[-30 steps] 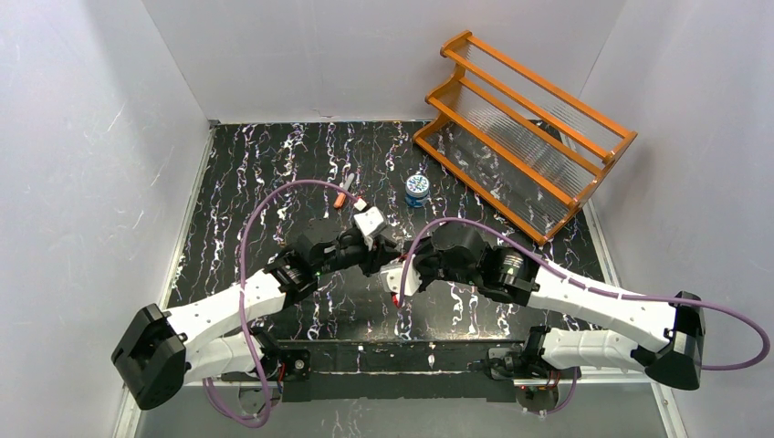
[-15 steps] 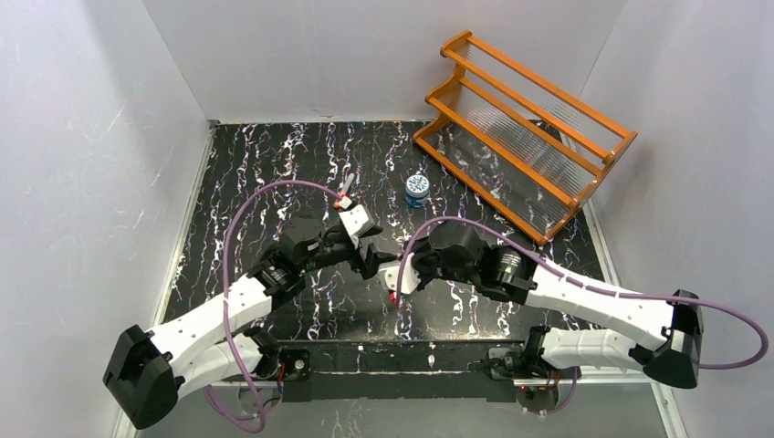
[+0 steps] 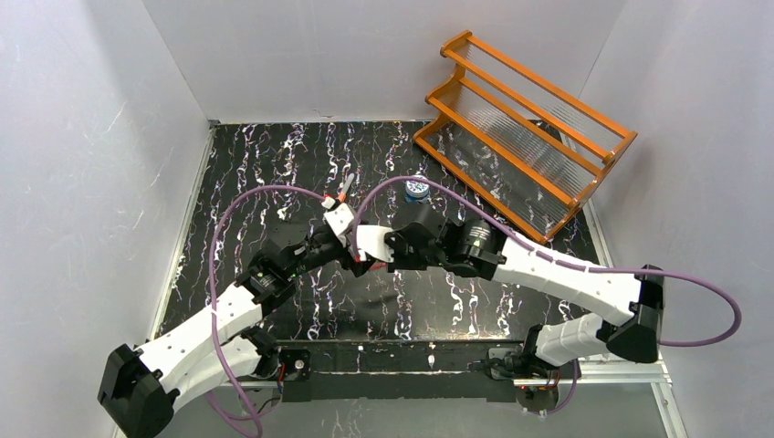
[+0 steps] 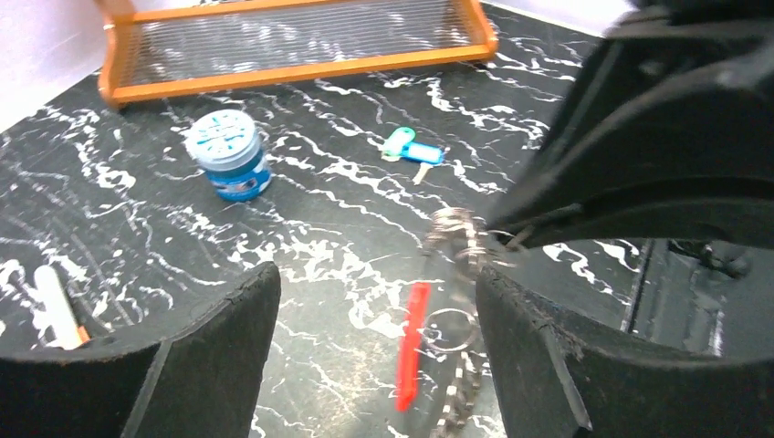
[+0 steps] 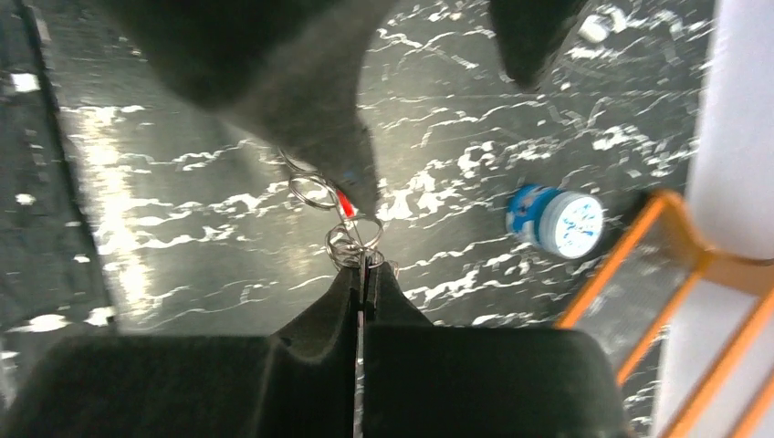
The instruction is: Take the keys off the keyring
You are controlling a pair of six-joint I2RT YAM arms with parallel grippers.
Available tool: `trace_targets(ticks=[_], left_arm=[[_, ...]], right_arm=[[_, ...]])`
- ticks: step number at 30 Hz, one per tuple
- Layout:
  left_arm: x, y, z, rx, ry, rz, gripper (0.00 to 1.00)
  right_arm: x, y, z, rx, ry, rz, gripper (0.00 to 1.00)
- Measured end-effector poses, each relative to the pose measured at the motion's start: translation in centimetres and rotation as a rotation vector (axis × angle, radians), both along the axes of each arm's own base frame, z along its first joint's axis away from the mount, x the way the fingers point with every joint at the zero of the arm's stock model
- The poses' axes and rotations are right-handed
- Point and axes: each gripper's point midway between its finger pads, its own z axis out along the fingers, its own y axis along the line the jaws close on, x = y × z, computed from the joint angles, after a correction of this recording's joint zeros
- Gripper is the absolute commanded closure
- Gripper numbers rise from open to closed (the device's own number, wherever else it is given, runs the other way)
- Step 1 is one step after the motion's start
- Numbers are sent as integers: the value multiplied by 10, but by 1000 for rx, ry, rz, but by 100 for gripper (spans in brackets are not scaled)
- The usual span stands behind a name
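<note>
Since a second ago the left gripper [image 4: 376,283] has gone from nearly shut to wide apart, and both arms have shifted up and to the left in the overhead view, the right one reaching further across the table [image 4: 137,210]. My reading is that the left side has let go and the bunch now hangs from the right side alone. That looks like a reset before a fresh grab at one key, not a finished step.

Nearest in the left wrist view, the two dark fingers stand well apart with nothing clamped. The keyring [image 4: 456,237] hangs in the gap between them, at lower centre of the frame and above the table. It looks like a small tangle of silvery wire loops, with a bright red piece [image 4: 413,342] and a short chain [image 4: 456,401] dangling below. I cannot make out individual keys on it.

The right gripper [image 5: 362,265] has its jaws pressed together on the top loops, seen at the centre of its own view.

Further back, a teal-headed key [image 4: 413,151] lies flat on the table, well apart from the bunch, so at least one seems to be off. Beyond it stand a small blue tin [image 4: 228,155], upper left, and an orange rack [image 4: 301,36] along the top edge.
</note>
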Motion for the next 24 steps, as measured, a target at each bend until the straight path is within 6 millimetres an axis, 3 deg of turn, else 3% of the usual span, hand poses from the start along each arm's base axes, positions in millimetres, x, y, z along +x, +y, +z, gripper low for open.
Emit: trace_targets(ticks=[11,14,18,24], left_arm=[[19,28,-16,11,16,180,22],[10,35,-19,29,-24,174,21],[-4,32,1,-2,-114,128,20],[-10,29,10,-21,-159,85,22]], right_arm=[[-33,-2,-7,-92,282,-218,99],[-21,-5,-5,-31,309,-380,99],[3,-7,-2,61,316,-559,99],[5,-5,-1,125,357,-672,99]])
